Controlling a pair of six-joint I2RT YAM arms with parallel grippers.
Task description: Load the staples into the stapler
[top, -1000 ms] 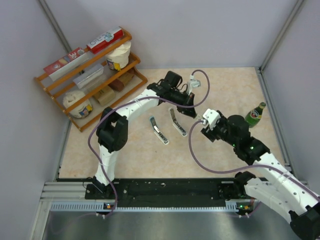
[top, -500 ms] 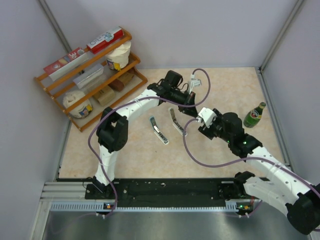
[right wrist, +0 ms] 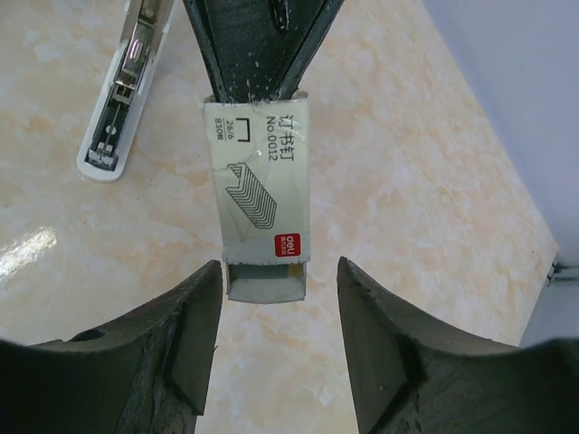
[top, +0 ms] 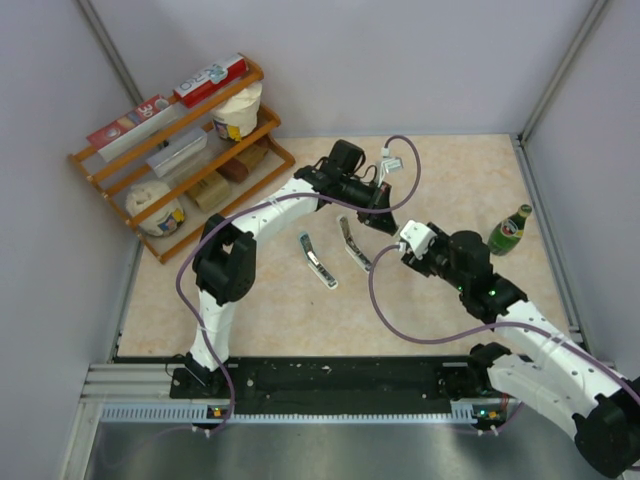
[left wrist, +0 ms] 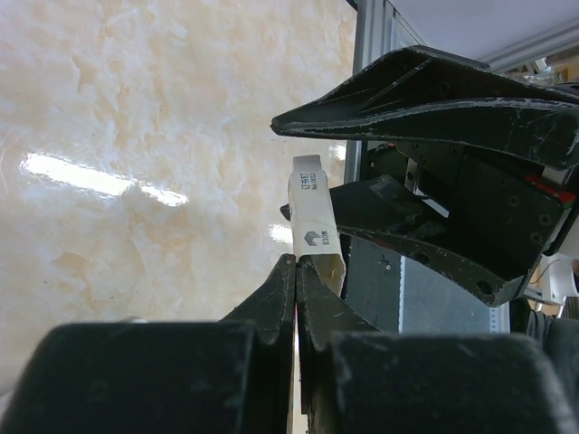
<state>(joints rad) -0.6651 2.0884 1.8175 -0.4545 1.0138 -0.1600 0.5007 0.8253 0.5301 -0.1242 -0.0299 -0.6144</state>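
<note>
The staples are a small white box (right wrist: 260, 212) with a staple drawing and a red mark. My left gripper (left wrist: 297, 259) is shut on one end of it and holds it above the table; the box also shows in the left wrist view (left wrist: 312, 217). My right gripper (right wrist: 280, 307) is open, and the box's open end sits just between its fingertips, nearer the left finger (right wrist: 194, 330), touching neither. An opened white stapler (right wrist: 122, 90) lies on the table beyond. In the top view two stapler pieces (top: 317, 260) (top: 355, 243) lie left of both grippers (top: 385, 222) (top: 403, 243).
A green bottle (top: 510, 230) stands at the right near the wall. A wooden rack (top: 190, 150) with boxes and tubs stands at the back left. Grey walls close in the marble-patterned table (top: 450, 180) on three sides.
My right gripper has shifted a little towards the left gripper and the box. The left arm has hardly moved and still holds the box.
</note>
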